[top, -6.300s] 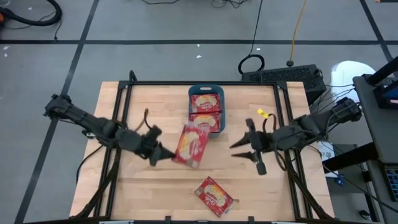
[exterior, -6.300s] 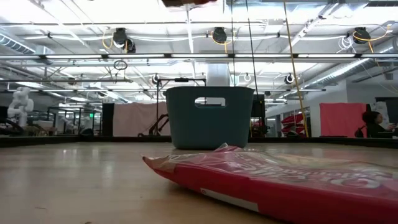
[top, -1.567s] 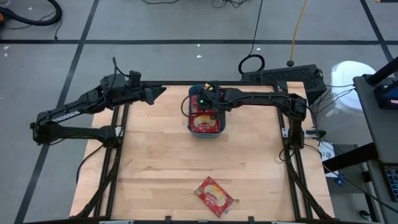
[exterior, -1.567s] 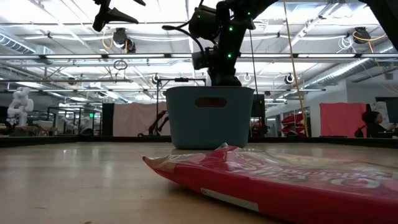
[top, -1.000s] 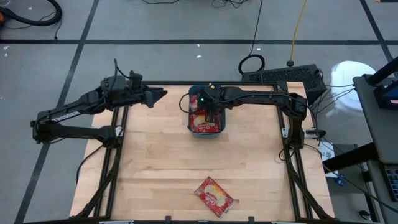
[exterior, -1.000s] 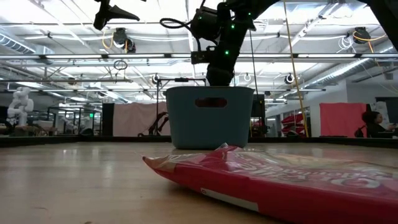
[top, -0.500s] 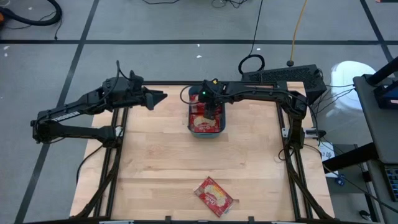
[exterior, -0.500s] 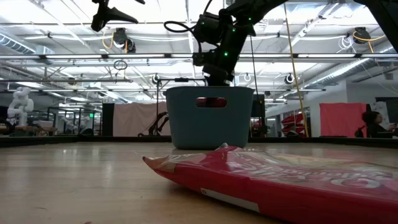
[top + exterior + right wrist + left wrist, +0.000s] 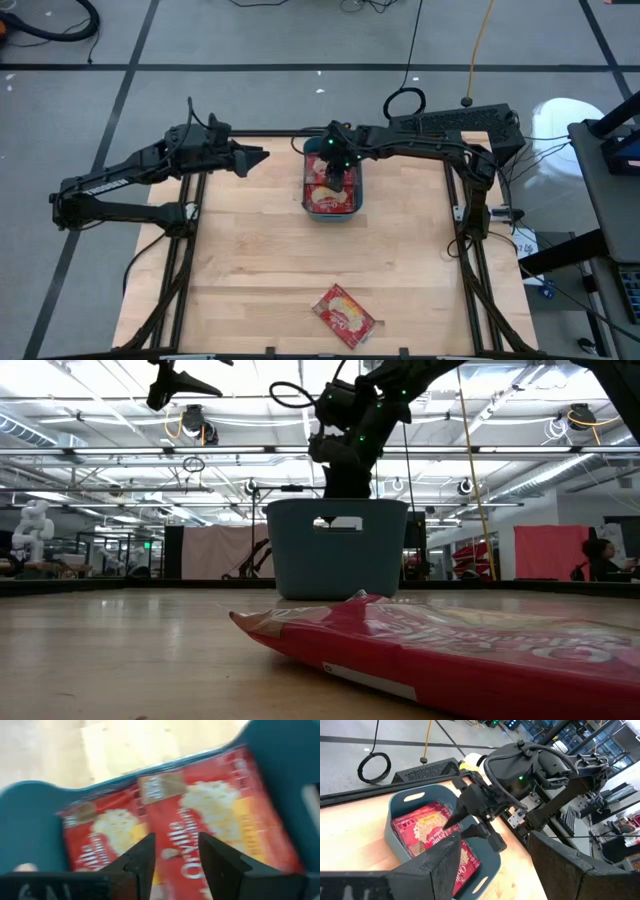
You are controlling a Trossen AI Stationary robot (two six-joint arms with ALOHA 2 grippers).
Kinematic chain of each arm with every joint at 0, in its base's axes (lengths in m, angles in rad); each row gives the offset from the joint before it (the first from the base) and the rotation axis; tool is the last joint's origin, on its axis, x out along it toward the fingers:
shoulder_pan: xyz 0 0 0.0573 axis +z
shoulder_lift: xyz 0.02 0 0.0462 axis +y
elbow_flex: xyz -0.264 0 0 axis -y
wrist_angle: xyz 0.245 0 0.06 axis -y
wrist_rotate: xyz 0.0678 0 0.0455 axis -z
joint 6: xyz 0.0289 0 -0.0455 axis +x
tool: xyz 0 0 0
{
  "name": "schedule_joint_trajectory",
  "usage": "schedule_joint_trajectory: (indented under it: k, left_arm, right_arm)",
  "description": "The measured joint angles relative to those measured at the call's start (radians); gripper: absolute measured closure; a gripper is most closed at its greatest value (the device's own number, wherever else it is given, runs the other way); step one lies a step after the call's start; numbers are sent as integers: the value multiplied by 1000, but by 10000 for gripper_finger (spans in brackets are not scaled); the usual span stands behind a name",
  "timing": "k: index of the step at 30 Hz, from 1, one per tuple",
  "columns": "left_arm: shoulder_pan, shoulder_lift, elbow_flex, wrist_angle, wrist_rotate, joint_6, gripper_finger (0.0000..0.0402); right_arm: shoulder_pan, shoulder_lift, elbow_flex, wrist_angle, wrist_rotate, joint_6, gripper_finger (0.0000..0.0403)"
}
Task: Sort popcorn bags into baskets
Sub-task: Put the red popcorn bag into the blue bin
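Partly hidden under right arm: popcorn bags [image 9: 325, 200] in basket [image 9: 356, 195].

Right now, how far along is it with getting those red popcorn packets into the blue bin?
Nearly done, it seems. Several popcorn bags already lie inside the teal basket. The right gripper hangs over the basket with its fingers open and nothing between them, while the left gripper waits beside it, open and empty. One popcorn bag is left on the table near the front edge.
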Motion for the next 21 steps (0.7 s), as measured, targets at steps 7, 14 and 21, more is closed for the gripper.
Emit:
schedule_joint_trajectory:
  k: [7,14,21]
  left_arm:
    - [0,0,0,0,0,0,167]
    - [0,0,0,-2,0,5,167]
    - [0,0,0,-4,-4,8,167]
  right_arm:
    - [-4,9,0,1,-87,-5,349]
    - [-21,32,-5,10,-37,-53,394]
    - [-63,41,-77,71,-8,-58,399]
